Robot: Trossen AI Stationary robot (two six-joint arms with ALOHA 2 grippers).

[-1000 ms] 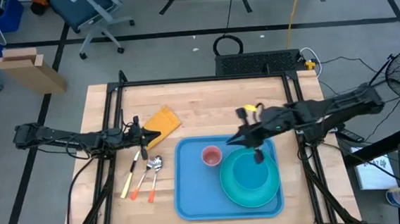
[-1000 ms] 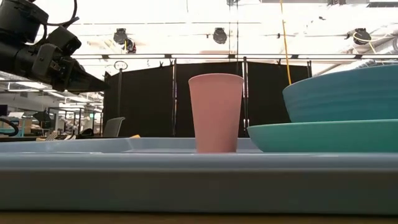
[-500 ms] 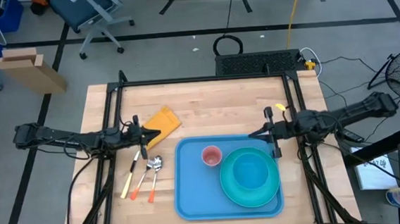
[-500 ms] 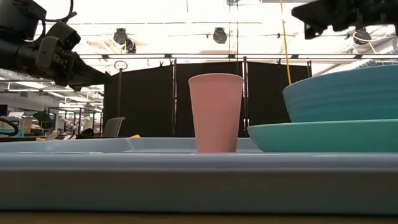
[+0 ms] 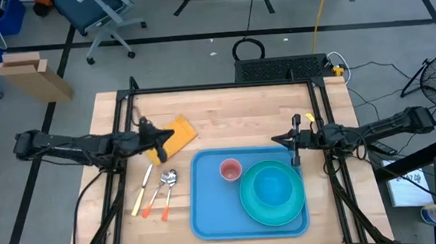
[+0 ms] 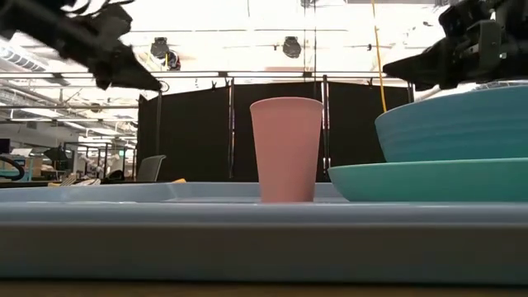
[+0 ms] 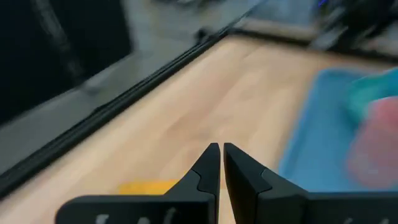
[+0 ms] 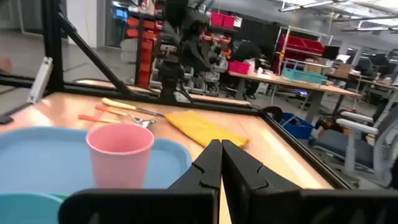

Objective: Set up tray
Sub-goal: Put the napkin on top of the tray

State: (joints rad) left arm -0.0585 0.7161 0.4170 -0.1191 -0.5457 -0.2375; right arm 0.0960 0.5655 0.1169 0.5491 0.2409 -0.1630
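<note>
The blue tray [image 5: 209, 215] lies at the table's near middle. On it stand a pink cup [image 5: 230, 169], upright on its base, and a round turquoise plate [image 5: 288, 213] with a turquoise bowl [image 5: 271, 189] on it. My left gripper [image 5: 160, 137] is shut and empty above the left side of a yellow napkin [image 5: 178, 129], left of the tray. My right gripper [image 5: 275, 141] is shut and empty, just beyond the tray's far right corner. In the low view the cup [image 6: 286, 148] stands left of the bowl [image 6: 462, 124].
Several utensils with yellow and orange handles [image 5: 155, 194] lie on the wood left of the tray. A black frame [image 5: 124, 98] runs along the table's edges. Bare wood shows at the far middle [image 5: 240, 113]. The right wrist view shows the room beyond the table.
My right gripper has drawn back from above the bowl toward the table's right edge, and now sits off the tray's far right corner. My left gripper has risen and swung a little toward the far edge, over the napkin. The cup, plate and bowl have kept still.
</note>
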